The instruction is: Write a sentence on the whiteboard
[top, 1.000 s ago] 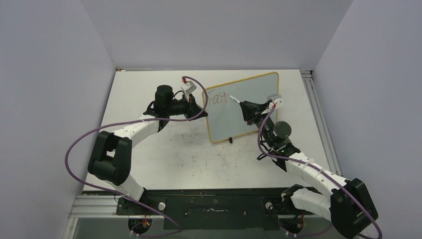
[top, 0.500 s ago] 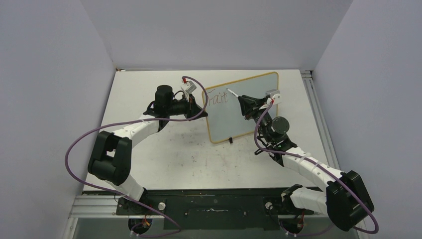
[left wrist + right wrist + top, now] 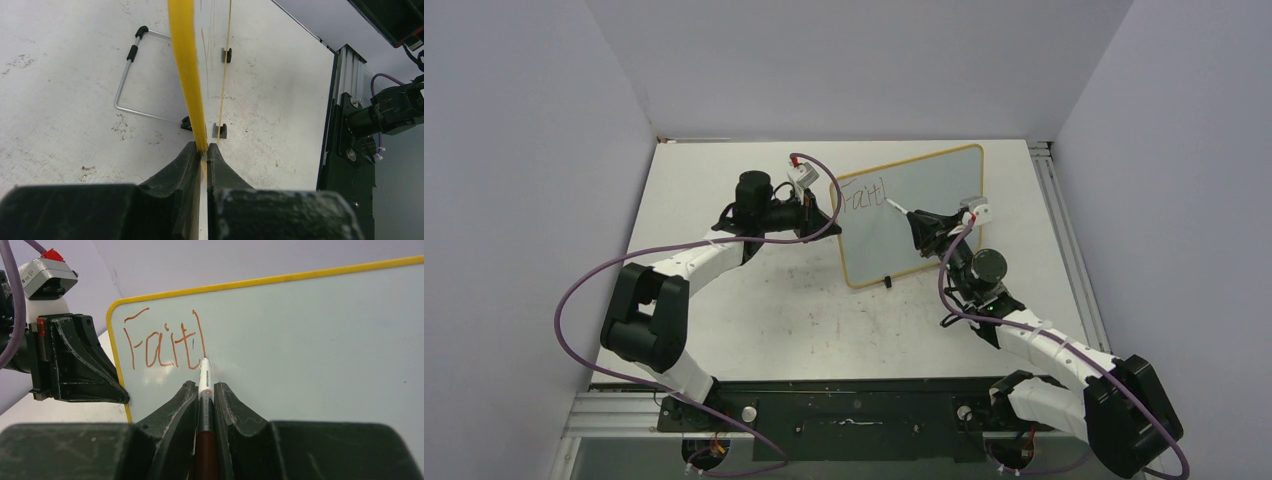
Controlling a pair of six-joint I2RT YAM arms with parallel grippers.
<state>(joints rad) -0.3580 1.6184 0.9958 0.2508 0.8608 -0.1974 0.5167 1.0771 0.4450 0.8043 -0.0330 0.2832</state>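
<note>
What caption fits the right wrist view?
Right gripper holds a white marker pen against the yellow-framed whiteboard, beside reddish-brown handwritten letters "Fait".

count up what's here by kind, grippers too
whiteboard: 1
marker: 1
grippers: 2 (left gripper shut on the whiteboard, right gripper shut on the marker)
total: 4

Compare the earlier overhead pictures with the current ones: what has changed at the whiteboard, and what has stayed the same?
The right fingers, shut on the marker, carried its tip up and then down the whiteboard, adding a tall vertical stroke after "Fait". Nothing was taken or released. The left fingers stay clamped on the board's frame, and the board has not shifted.
</note>
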